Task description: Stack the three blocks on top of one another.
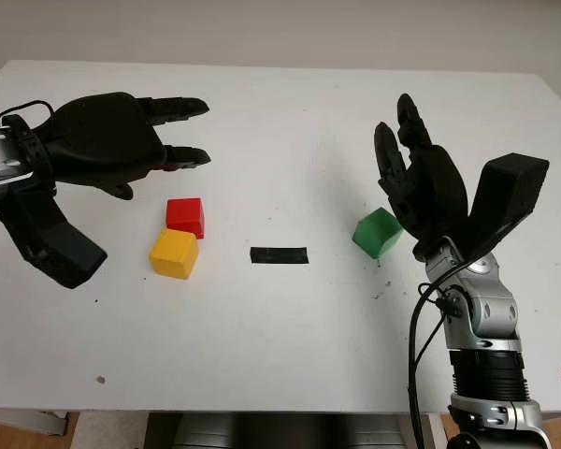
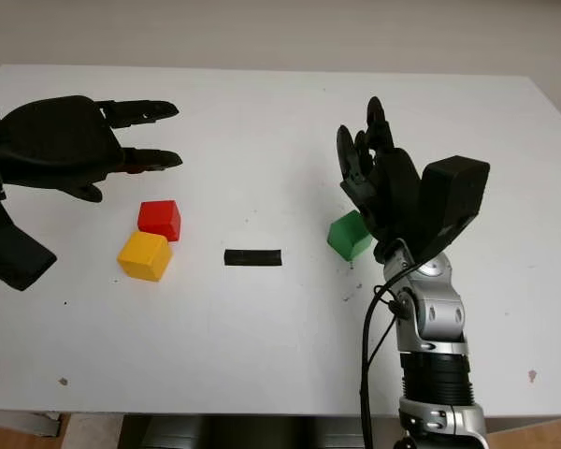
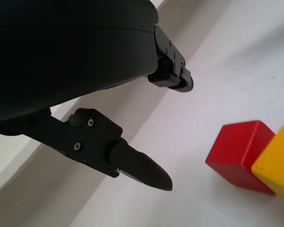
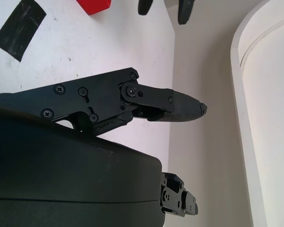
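Note:
Three blocks lie on the white table [image 1: 280, 355]. The red block [image 1: 185, 216] touches the yellow block [image 1: 174, 253] just in front of it, at centre left. The green block [image 1: 377, 233] sits alone at centre right. My left hand [image 1: 198, 132] hovers open behind and left of the red block, holding nothing; the left wrist view has the red block [image 3: 241, 153] and yellow block [image 3: 279, 163] beyond its fingers [image 3: 142, 170]. Raised and open, my right hand [image 1: 395, 122] stands just right of the green block, its palm close beside it.
A short strip of black tape [image 1: 280, 254] lies flat between the yellow and green blocks. The table's front edge runs beneath my right forearm [image 1: 486, 374]. A pale wall rises behind the far edge.

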`<action>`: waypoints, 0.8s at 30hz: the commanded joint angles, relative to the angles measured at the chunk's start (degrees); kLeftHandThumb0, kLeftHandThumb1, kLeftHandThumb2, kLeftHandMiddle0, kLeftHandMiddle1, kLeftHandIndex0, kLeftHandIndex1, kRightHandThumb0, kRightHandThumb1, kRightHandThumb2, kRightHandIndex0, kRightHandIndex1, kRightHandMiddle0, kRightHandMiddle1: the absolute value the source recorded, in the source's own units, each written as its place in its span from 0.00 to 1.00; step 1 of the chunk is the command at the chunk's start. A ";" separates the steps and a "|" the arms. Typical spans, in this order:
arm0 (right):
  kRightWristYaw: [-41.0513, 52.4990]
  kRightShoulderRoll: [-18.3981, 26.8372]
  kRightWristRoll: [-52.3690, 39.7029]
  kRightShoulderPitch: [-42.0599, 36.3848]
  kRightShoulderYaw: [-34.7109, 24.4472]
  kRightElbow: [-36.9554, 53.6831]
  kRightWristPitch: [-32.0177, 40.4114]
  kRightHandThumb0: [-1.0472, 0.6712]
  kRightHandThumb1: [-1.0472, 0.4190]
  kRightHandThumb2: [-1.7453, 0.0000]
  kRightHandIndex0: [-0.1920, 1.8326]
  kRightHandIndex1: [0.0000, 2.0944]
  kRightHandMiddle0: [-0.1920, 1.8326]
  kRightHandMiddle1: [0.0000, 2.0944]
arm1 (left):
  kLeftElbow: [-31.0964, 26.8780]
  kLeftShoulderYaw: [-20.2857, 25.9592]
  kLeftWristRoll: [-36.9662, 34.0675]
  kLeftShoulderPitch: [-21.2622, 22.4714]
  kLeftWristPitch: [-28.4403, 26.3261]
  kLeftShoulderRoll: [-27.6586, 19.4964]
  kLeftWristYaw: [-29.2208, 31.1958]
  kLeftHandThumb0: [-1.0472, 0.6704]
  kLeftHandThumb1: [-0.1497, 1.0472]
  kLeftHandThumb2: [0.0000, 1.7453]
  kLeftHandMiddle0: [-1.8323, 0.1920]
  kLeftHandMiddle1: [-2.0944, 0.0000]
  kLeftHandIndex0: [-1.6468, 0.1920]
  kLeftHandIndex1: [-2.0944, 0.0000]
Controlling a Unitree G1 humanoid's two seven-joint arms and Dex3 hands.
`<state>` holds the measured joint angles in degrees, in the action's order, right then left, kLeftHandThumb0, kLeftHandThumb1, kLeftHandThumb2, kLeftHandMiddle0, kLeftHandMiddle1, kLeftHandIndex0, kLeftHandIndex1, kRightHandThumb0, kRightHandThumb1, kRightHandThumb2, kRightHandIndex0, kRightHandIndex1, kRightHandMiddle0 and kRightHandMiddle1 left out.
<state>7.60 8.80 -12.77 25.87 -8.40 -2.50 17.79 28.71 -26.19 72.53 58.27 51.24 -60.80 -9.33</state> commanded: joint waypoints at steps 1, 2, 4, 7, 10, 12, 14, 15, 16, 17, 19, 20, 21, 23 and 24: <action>-0.32 -0.12 0.01 -0.22 -0.09 0.58 0.39 0.27 0.00 0.73 0.00 0.00 0.00 0.00 | -0.43 -1.37 0.50 1.68 1.43 -0.83 1.28 0.40 0.81 0.03 0.93 0.98 0.73 0.99; -0.52 -0.28 0.07 -0.22 -0.03 0.57 0.33 0.27 0.00 0.73 0.00 0.00 0.00 0.00 | -0.19 -1.78 0.77 1.81 2.02 -0.59 1.07 0.40 0.82 0.03 0.92 0.98 0.73 0.98; -0.75 -0.52 -0.03 -0.25 -0.01 0.53 0.21 0.27 0.00 0.73 0.00 0.00 0.00 0.00 | 1.44 -2.46 0.76 2.03 3.03 0.15 0.30 0.40 0.78 0.02 0.91 0.97 0.71 0.98; -0.88 -0.53 -0.06 -0.35 0.10 0.73 0.35 0.28 0.00 0.73 0.00 0.00 0.00 0.00 | 2.67 -3.28 1.05 2.07 3.04 0.81 -0.31 0.40 0.78 0.03 0.90 0.97 0.69 0.97; -1.23 -0.59 -0.07 -0.53 0.08 1.18 0.78 0.28 0.00 0.72 0.00 0.00 0.00 0.00 | 3.17 -3.70 0.49 1.91 3.26 1.34 -0.30 0.40 0.79 0.03 0.91 0.97 0.69 0.97; -1.50 -0.64 -0.05 -0.74 0.06 1.48 1.01 0.28 0.00 0.72 0.00 0.00 0.00 0.00 | 4.02 -4.11 0.21 1.78 3.79 2.14 -1.05 0.39 0.80 0.03 0.91 0.98 0.70 0.97; -1.44 -0.55 0.02 -0.87 0.17 1.56 0.94 0.28 0.00 0.73 0.00 0.00 0.00 0.00 | 4.72 -4.54 0.24 1.82 4.19 2.78 -1.49 0.37 0.81 0.04 0.91 0.97 0.71 0.98; -1.46 -0.55 0.13 -0.92 0.24 1.54 0.75 0.28 0.00 0.72 0.00 0.00 0.00 0.00 | 4.96 -4.82 0.22 1.89 4.30 3.09 -1.17 0.37 0.81 0.04 0.91 0.98 0.71 0.98; -1.45 -0.54 0.18 -0.96 0.30 1.56 0.72 0.28 0.00 0.72 0.00 0.00 0.00 0.00 | 5.16 -5.10 0.03 2.00 4.42 3.42 -0.32 0.37 0.82 0.04 0.92 0.98 0.71 0.98; -1.40 -0.50 0.24 -1.03 0.37 1.65 0.70 0.28 0.00 0.72 0.00 0.00 0.00 0.00 | 5.32 -5.37 -0.01 2.03 4.41 3.77 0.09 0.37 0.83 0.04 0.92 0.98 0.71 0.98; -1.51 -0.48 0.18 -1.10 0.31 1.95 1.11 0.29 0.00 0.72 0.00 0.00 0.00 0.00 | 5.42 -5.94 0.35 1.99 4.02 4.49 0.37 0.37 0.83 0.04 0.92 0.98 0.70 0.97; -1.72 -0.54 0.19 -1.13 0.26 2.14 1.32 0.29 0.00 0.72 0.00 0.00 0.00 0.00 | 5.81 -6.36 0.92 1.99 3.84 4.93 -0.90 0.37 0.83 0.03 0.92 0.98 0.69 0.97; -1.79 -0.54 0.17 -1.19 0.22 2.26 1.43 0.29 0.00 0.72 0.00 0.00 0.00 0.00 | 6.39 -6.82 1.54 2.05 3.68 5.43 -2.51 0.37 0.82 0.03 0.91 0.97 0.69 0.97; -1.48 -0.31 0.13 -1.36 0.19 2.24 1.29 0.29 0.00 0.72 0.00 0.00 0.00 0.00 | 7.51 -7.86 2.82 2.39 3.45 6.34 -5.38 0.38 0.81 0.03 0.91 0.97 0.69 0.97; -1.17 -0.08 0.24 -1.48 0.29 2.21 1.05 0.29 0.00 0.72 0.00 0.00 0.00 0.00 | 7.75 -8.47 3.69 2.54 3.10 6.67 -7.00 0.39 0.81 0.03 0.91 0.97 0.68 0.97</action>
<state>6.19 8.34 -12.63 24.93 -8.14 -1.68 18.83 35.83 -33.66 75.51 59.05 54.70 -54.49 -14.92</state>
